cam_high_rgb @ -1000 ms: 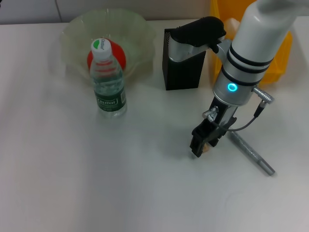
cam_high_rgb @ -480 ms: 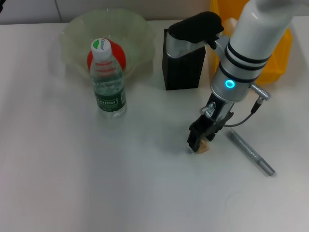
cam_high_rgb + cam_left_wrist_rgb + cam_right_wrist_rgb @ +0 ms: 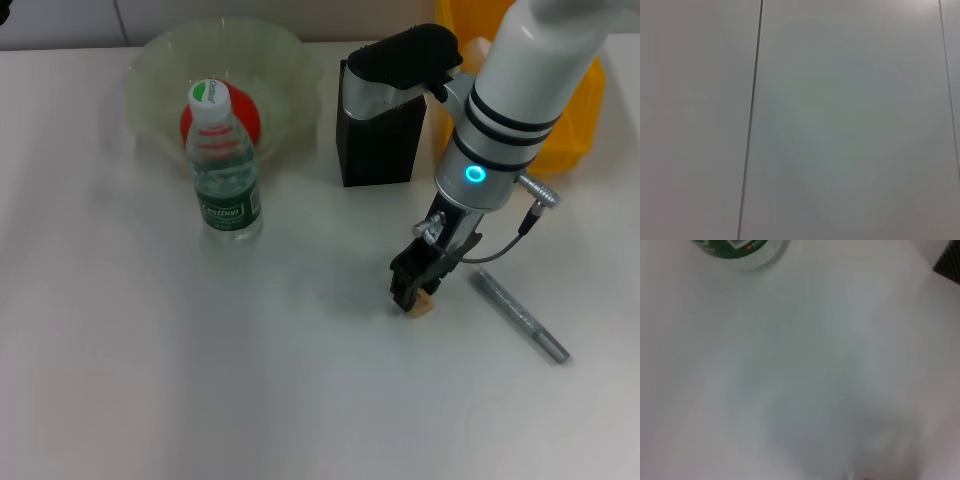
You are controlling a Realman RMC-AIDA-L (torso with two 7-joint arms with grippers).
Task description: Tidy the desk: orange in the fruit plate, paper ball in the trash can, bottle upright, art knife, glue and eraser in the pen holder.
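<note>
Hidden or cut off: the trash can [image 3: 585,110], at the far right corner of the bench [image 3: 150,380], is mostly covered by the right arm and runs out of view at the far edge. The pen holder [image 3: 375,150], near the middle of the far edge, has its upper part screened by the arm's black-and-grey wrist housing. The orange [image 3: 245,115] shows only in part behind the bottle cap. The left gripper is out of sight; the left wrist view shows only a plain grey panel with dark seams. The right wrist view shows bare bench, the bottle's base at one edge and a dark mesh corner at another; no fingers appear there.

Eraser [image 3: 422,303]: on the bench right of centre, directly under the right gripper [image 3: 410,293], its tan end showing at the fingertips on the right side.

Right gripper: pointed down at the bench, dark fingers about half open and closing around the eraser; whether they actually press it cannot be told.

Knife [image 3: 520,317]: a grey pen-like rod lying slantwise just right of the gripper, apart from it.

Bottle [image 3: 222,165]: upright, left of centre, just in front of the plate [image 3: 150,60].

Orange: inside the plate, near the far left corner.
</note>
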